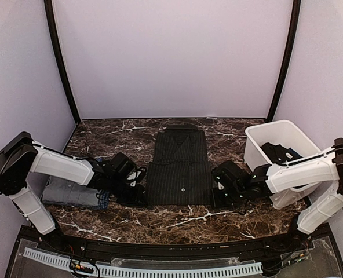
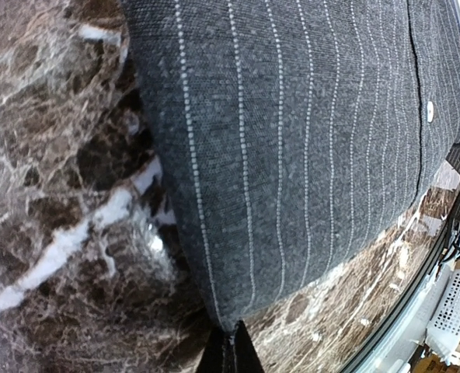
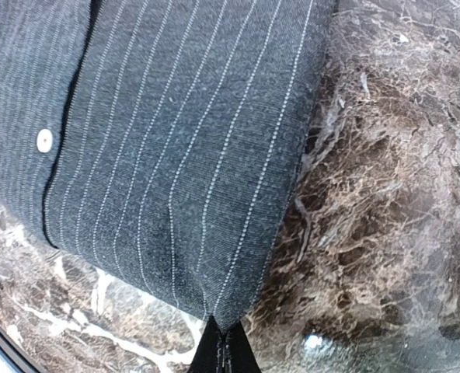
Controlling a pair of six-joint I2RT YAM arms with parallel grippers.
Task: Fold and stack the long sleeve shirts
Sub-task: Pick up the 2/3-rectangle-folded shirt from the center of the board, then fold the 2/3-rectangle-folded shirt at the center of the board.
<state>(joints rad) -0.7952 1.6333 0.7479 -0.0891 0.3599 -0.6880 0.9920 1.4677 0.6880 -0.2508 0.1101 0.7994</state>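
The charcoal pinstriped shirt (image 1: 179, 168) is lying folded into a narrow rectangle at the centre of the worktop (image 1: 177, 223). Its collar is pointing to 12 o'clock, fine pale stripes are running lengthwise, and a small pale button (image 3: 44, 140) is sitting on the placket. The left pincer (image 2: 228, 353) is clamping the shirt's 7 o'clock corner, and the right pincer (image 3: 221, 353) its 5 o'clock corner. A folded blue shirt (image 1: 73, 193) is resting at 9 o'clock.

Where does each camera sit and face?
Top external: above and behind the bases, looking down on the table; left arm and right arm flank the pinstriped shirt.
Left wrist: on the left arm, looking along the left tool, shut on the shirt's corner.
Right wrist: likewise, right tool, opposite corner.
Both wrist views share the button placket.
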